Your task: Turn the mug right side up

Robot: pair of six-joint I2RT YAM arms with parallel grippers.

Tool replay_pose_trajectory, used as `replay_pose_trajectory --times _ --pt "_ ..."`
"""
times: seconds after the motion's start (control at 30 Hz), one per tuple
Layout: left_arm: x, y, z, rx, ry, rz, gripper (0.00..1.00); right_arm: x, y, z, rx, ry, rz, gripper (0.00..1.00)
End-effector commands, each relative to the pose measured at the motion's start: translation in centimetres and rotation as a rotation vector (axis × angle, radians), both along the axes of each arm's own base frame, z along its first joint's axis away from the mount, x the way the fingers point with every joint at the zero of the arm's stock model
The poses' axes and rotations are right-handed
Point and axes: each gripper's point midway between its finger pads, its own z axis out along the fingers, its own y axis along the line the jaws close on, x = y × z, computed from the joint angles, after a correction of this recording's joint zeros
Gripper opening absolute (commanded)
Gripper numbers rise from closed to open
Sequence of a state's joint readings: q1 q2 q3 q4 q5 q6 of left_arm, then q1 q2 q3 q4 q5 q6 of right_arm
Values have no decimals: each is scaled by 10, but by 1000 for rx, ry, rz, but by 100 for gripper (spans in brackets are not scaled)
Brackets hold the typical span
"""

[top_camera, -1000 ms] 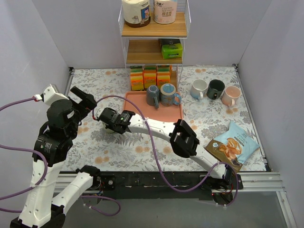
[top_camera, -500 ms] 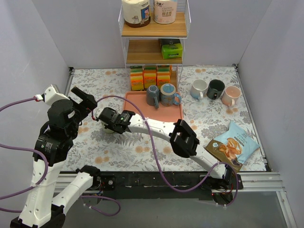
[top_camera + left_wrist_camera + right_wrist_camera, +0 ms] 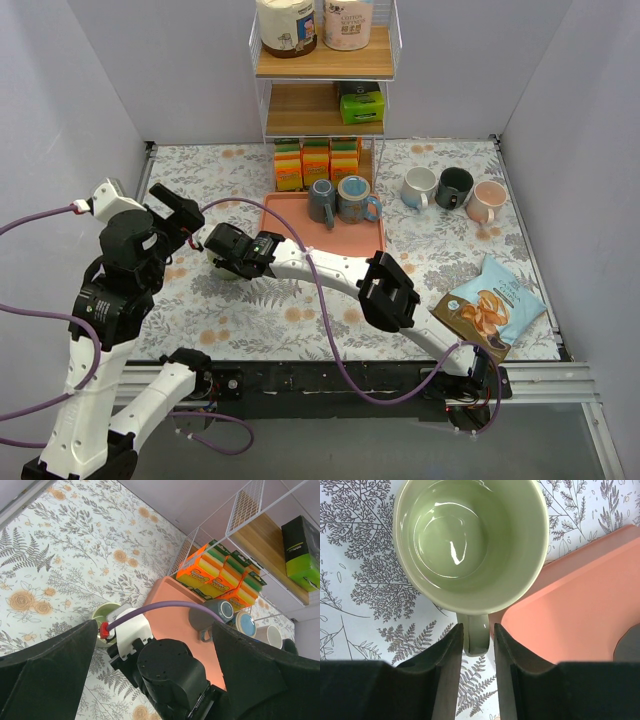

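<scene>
The light green mug [image 3: 470, 540] stands upright on the floral table, opening up, just left of the salmon tray [image 3: 580, 605]. It shows partly in the left wrist view [image 3: 103, 616] and as a sliver in the top view [image 3: 226, 271]. My right gripper [image 3: 475, 645] straddles the mug's handle [image 3: 476, 635] from above. The left finger touches the handle and a thin gap shows at the right finger. My left gripper [image 3: 155, 630] is wide open and empty, held in the air at the table's left [image 3: 175, 215].
The tray [image 3: 300, 222] carries a grey mug [image 3: 322, 200] and a blue-lined mug [image 3: 355, 198]. Orange boxes [image 3: 317, 165] stand under the wire shelf [image 3: 320, 100]. Three mugs [image 3: 453, 188] sit at the back right, and a snack bag [image 3: 490, 305] at the front right.
My right gripper has shifted slightly to the left over the green mug. The left arm has not moved.
</scene>
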State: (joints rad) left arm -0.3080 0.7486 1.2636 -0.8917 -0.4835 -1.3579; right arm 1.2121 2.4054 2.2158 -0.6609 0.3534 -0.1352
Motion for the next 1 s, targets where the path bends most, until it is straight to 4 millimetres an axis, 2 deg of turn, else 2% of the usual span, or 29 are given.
replay_pose_trajectory --times 0.0,0.17,0.23,0.33,0.4,0.47,0.5,0.53,0.57,0.6,0.63,0.67,0.7,0.73,0.77,0.8,0.83,0.87,0.9,0.93,0.97 --pt "-5 3 -3 9 14 9 98 5 12 64 134 -55 -3 41" --pt "-4 4 -4 -5 34 31 98 -4 19 119 281 -47 22 63" --pt "-1 3 -2 -20 35 37 98 -9 17 141 342 -38 27 67" --pt "0 3 6 -43 14 47 98 -16 10 161 392 -20 22 71" --pt "1 4 12 -73 -5 66 98 -15 0 165 400 -4 -3 72" --pt "2 6 13 -100 -14 92 98 -16 -18 160 392 38 -51 72" --pt "2 7 11 -109 -11 107 98 -7 -30 156 386 52 -92 72" --pt "0 10 2 -121 16 136 98 -3 -42 163 399 62 -126 71" --pt "1 14 -5 -126 32 174 98 -2 -59 143 368 119 -195 70" --pt "3 13 -12 -160 47 199 98 16 -77 140 371 137 -263 70" --pt "3 13 -29 -160 88 215 98 18 -91 146 393 164 -290 68" --pt "4 11 -39 -168 111 217 98 20 -107 129 378 202 -347 67" --pt "5 8 -47 -202 120 225 98 35 -127 124 382 206 -405 67" --pt "7 5 -67 -208 155 224 98 36 -141 136 415 200 -423 67" --pt "8 3 -75 -229 165 229 98 41 -149 138 433 191 -443 67" --pt "9 -4 -82 -262 177 209 98 45 -167 124 406 198 -479 67" --pt "13 -9 -81 -290 148 192 98 45 -176 133 421 177 -486 67" --pt "14 -12 -92 -305 159 186 98 47 -186 131 393 155 -493 67" --pt "15 -19 -94 -334 151 153 98 47 -193 128 370 137 -500 67" --pt "20 -26 -78 -342 67 88 98 49 -200 128 348 112 -511 67" --pt "21 -31 -83 -340 49 48 98 48 -204 126 319 98 -499 67"
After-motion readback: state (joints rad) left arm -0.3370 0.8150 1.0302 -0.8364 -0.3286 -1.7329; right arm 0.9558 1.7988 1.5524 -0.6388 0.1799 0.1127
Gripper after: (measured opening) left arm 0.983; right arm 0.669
